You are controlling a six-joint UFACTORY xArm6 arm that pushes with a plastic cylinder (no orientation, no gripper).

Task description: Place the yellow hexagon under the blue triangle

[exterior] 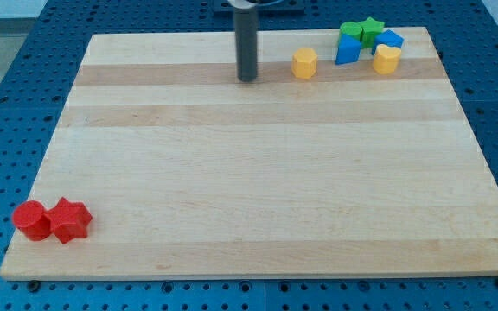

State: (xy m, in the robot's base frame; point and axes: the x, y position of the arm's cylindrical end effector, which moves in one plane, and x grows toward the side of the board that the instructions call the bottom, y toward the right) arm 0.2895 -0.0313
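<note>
The arm carries no hand or jaws; it ends in a dark rod, so there is nothing to open or close and nothing is held. My tip (pixel 247 79) rests on the wooden board (pixel 258 199) near the view's top, left of centre-right, touching no block.

The yellow hexagon (pixel 304 64) stands just to the view's right of my tip, with a clear gap between them. Further right sits the blue triangle (pixel 347 50), apart from the hexagon. It belongs to a tight cluster at the view's top right: a green block (pixel 349 30) directly above it, a green star (pixel 371 30) beside that, a second blue block (pixel 391 39) to the right, and a yellow heart-like block (pixel 386 59) at the cluster's lower right. Whether these touch cannot be confirmed throughout.

At the view's bottom left corner, a red cylinder (pixel 31 219) and a red star (pixel 69 219) stand touching, well apart from everything else.
</note>
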